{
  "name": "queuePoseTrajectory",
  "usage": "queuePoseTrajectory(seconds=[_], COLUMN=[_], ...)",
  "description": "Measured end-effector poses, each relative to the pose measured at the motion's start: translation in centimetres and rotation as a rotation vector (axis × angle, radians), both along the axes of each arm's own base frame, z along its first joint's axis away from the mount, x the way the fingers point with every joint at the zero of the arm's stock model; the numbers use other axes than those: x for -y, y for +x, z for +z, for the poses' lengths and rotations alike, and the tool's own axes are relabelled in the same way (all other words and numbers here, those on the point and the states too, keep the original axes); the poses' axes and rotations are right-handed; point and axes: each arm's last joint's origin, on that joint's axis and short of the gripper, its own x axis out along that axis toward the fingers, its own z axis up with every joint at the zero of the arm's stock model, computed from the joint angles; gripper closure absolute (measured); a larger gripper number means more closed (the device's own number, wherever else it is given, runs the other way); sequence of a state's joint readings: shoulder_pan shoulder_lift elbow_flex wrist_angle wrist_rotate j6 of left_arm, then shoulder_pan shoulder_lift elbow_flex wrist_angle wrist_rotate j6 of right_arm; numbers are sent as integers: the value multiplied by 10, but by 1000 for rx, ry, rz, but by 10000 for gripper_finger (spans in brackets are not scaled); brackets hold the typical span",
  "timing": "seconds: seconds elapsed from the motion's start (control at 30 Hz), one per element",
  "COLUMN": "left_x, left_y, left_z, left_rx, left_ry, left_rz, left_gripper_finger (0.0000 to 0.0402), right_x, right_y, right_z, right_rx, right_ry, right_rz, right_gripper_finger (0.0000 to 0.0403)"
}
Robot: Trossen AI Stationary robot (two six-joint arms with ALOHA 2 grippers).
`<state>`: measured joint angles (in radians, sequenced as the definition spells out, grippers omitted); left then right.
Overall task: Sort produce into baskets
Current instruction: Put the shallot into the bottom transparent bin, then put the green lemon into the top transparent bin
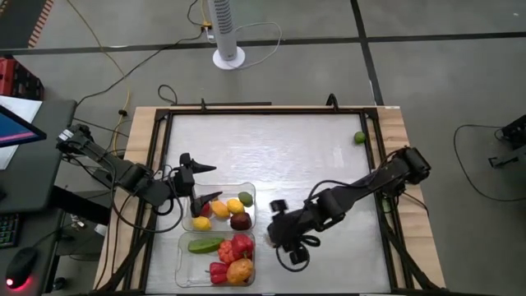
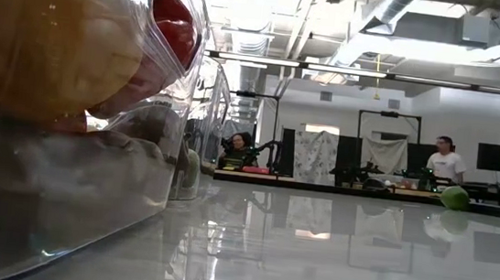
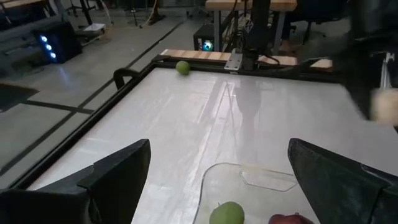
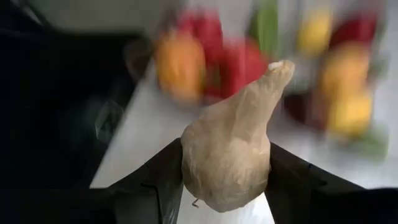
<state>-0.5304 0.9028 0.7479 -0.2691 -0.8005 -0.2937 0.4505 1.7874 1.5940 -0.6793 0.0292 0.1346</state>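
The right gripper (image 4: 225,186) clamps a pale, off-white garlic-shaped toy (image 4: 231,148) by its bulb, stalk tip pointing away, just beside the 2 clear plastic rectangular bins (image 1: 187,261) at the table's front edge. The grip sits low on a rounded body, so my worry is that the bulb squirts out sideways or twists during the carry. A release too near a bin wall could bounce it back onto the table. The nearer bin is already crowded with red, orange and green pieces, so the garlic may roll off the heap.

The left gripper (image 1: 203,182) hangs fingers spread wide and empty over the farther bin (image 1: 248,192). If both arms reach in together, they could collide.

1 small round green fruit (image 1: 359,138) lies alone near the table's far right corner, well apart.

The table is a glossy white surface (image 1: 279,156) in a dark frame with pale wooden borders. Beyond it are a grey concrete floor, loose cables, a white stand base, workbenches and a person far off.
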Motion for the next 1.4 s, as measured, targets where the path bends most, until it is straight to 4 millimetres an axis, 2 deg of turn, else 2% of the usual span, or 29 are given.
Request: queuePoseTrajectory(seconds=[0.17,0.3,0.5,0.67,0.83,0.93,1.07,1.27,1.4], left_x=[1,4,6,9,12,14,14,14,14], left_y=[2,2,1,-1,-3,-4,-5,-5,-5], left_z=[5,9,12,11,11,11,10,10,10], left_rx=[38,63,77,72,74,74,68,68,68], left_ry=[17,33,78,84,95,96,107,107,98], left_rz=[-23,-40,-43,-55,-59,-66,-51,-50,-48], left_gripper_finger=[33,33,33,33,33,33,33,33,33], right_x=[1,9,7,-5,-6,-4,-1,2,17], right_y=[25,47,83,113,133,143,146,139,123], right_z=[14,11,-10,-13,-20,-30,-33,-34,-27], right_rx=[309,415,354,401,359,334,324,235,103], right_ry=[-26,6,43,15,-29,-46,-49,-50,-226], right_rz=[129,217,294,361,388,392,386,367,237], right_gripper_finger=[192,192,191,191,187,170,134,92,85])
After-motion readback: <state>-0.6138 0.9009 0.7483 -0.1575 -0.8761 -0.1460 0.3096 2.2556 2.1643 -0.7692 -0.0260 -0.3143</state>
